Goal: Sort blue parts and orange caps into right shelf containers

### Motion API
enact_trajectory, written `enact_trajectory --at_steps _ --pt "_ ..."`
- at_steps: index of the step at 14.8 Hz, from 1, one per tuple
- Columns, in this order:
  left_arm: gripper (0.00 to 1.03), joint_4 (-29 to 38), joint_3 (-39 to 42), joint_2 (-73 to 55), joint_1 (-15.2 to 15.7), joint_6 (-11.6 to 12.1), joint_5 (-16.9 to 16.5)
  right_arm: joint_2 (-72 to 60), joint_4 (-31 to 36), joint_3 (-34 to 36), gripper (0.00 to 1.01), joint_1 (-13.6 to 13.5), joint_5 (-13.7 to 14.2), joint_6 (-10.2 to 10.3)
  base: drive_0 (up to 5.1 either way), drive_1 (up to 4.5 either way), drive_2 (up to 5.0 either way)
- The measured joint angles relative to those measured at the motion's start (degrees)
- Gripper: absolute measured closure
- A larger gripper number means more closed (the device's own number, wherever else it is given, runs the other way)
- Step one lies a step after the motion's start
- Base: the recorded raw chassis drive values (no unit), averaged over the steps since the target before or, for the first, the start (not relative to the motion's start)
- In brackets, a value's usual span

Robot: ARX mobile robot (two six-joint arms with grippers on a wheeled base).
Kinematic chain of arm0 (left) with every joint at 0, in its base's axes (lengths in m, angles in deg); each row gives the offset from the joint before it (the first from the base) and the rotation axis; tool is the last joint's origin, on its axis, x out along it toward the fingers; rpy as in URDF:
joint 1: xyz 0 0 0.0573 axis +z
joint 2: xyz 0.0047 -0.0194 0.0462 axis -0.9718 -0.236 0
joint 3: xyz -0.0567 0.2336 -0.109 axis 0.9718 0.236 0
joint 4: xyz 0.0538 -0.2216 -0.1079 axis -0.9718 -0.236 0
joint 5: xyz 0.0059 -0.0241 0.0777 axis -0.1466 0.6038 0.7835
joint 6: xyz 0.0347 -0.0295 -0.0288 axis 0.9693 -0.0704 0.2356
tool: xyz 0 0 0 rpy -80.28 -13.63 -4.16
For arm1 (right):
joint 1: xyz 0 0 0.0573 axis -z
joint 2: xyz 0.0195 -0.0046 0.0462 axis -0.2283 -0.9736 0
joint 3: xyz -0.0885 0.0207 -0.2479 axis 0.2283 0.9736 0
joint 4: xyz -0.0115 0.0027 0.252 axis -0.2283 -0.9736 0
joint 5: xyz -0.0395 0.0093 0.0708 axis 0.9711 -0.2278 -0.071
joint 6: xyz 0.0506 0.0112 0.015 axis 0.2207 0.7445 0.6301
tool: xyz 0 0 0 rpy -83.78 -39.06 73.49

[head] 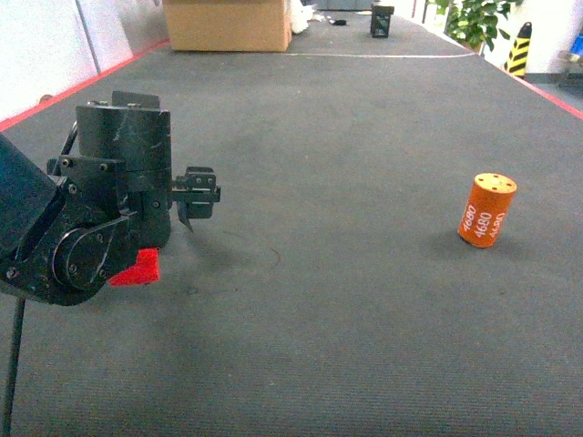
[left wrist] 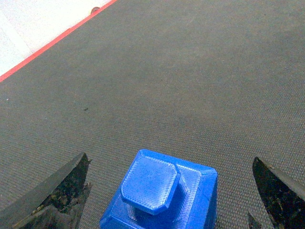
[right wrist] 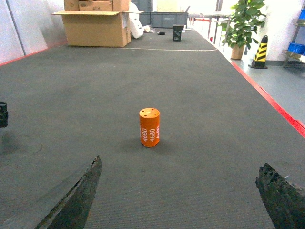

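On the grey carpet at the left, the left gripper [left wrist: 169,191] is hanging low with its fingers [left wrist: 62,191] spread wide apart, and a blue part [left wrist: 162,193] is sitting between them, touching neither. That part is not showing in the head view, where the left arm [head: 100,209] is blocking it; only a red block [head: 138,268] is peeking out from under the arm. Off to the right, well apart from all this, an orange cap [head: 486,210] is standing upright on the carpet, its "4680" lettering facing the robot. The right gripper [right wrist: 178,191] is looking straight at the same cap [right wrist: 149,127] from some way back, its fingers [right wrist: 78,193] also wide apart and holding nothing.

A shelf with blue crates is just showing at the edge of the right wrist view, but nothing appears sorted yet. The step in hand looks like the pickup of the blue part. Next, the left gripper probably needs to be lowering around the part's body, below the raised knob on top, and closing squarely on its flat sides. The red block lying close by is something to be avoiding.
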Motion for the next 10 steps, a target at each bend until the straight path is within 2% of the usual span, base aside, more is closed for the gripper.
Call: enact_trajectory --at_steps 6,9,10 --pt "0.05 -0.26 -0.66 -0.61 0.02 -0.2 0.31 0.0 0.0 0.0 0.03 0.0 0.0 0.0 0.0 0.0 0.0" --pt "0.05 -2.01 -0.83 -1.09 0.02 -1.79 1.2 0.0 0.0 0.0 0.03 0.0 0.0 0.0 0.0 0.0 0.0" --pt "0.05 -3.26 -0.96 -1.09 0.02 -3.17 1.11 0.0 0.0 0.0 0.03 0.0 0.0 0.02 0.0 0.0 0.0"
